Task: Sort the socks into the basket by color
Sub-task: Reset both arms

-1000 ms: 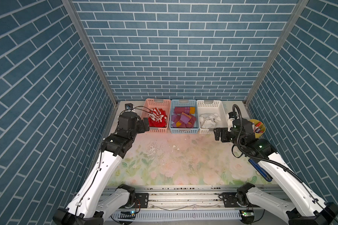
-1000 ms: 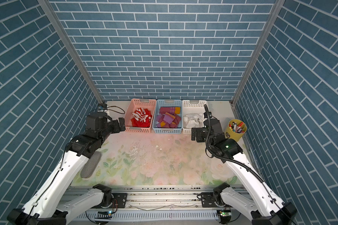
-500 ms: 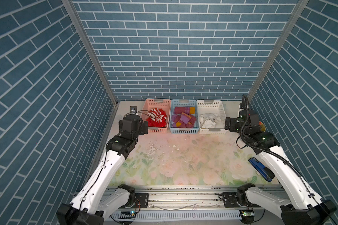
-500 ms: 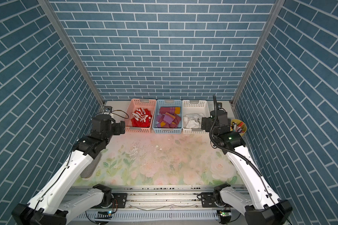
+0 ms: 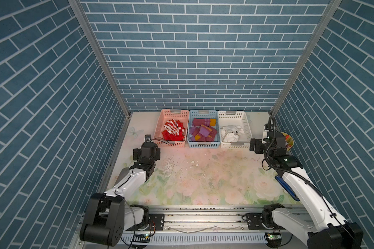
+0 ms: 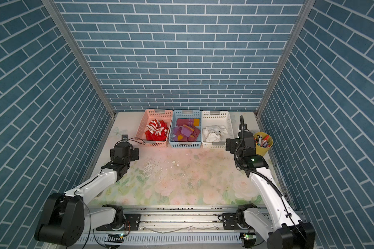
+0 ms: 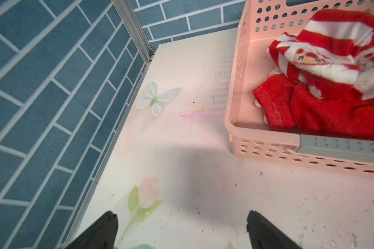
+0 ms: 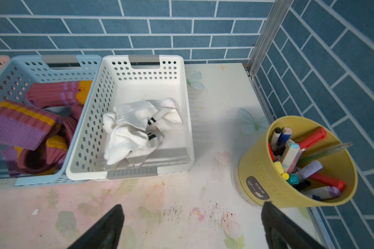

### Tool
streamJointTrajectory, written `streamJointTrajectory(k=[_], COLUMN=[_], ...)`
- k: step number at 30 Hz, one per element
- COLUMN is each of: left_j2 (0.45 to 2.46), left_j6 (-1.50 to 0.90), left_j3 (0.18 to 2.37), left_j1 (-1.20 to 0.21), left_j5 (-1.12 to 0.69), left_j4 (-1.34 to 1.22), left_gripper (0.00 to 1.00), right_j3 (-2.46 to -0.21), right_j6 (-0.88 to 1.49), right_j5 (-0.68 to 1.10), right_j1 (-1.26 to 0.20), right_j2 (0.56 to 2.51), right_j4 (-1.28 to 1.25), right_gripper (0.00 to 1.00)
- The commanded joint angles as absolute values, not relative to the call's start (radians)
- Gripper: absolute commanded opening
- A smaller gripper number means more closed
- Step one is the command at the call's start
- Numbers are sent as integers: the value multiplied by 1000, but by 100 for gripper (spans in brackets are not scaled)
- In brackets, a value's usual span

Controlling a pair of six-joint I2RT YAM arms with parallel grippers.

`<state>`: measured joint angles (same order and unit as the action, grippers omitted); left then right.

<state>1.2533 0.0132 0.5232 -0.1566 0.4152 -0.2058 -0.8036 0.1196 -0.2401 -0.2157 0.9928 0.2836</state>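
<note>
Two robot arms are hovering well apart on either side of the light-blue perforated plastic basket (image 5: 203,144), with the left claw (image 7: 181,215) and right claw (image 8: 192,207) gaping wide and empty. That basket is holding the purple-and-maroon knitted socks (image 5: 202,132). The red-and-white Santa socks (image 5: 173,131) are lying in the pink perforated basket (image 5: 159,127) left of it, and the crumpled white socks (image 5: 230,134) in the white perforated basket (image 5: 247,127) right of it. Sorting is looking finished, so the next move is likely calling only for retreating arms.

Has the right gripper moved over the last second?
Yes. The right gripper shifted from the front wall of the white basket toward its corner, nearer the yellow pen cup.
</note>
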Motion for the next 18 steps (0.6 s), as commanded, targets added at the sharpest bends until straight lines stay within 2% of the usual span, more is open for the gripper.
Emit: streamJointTrajectory(k=[1,5,9,13,16,18], left_j2=[1302,1361,1397,1462,1446,1450], left_j6=[38,61,100,106,111,108], left_j3=[494,472,470,414,392,365], left_j1=[-143,-138,-136,-132,-127,-115], left_j5=[372,294,283,296,260,232], left_j4=[-418,-531,-590,-764,-782,-826], left_gripper=[100,100,100,100,100,100], right_j3=[-726,-593,-452,-374,-338,-363], right_j6=[9,-49,-3,17,50,52], right_j5=[-243,-225,-135,-66,14,66], right_j1=[-195,-147,-54,11,51,70], right_j2=[979,994,1032,1148,1242,1310], right_j4=[89,-84,-325,-534,-709,-717], right_gripper=[99,99,99,99,99,99])
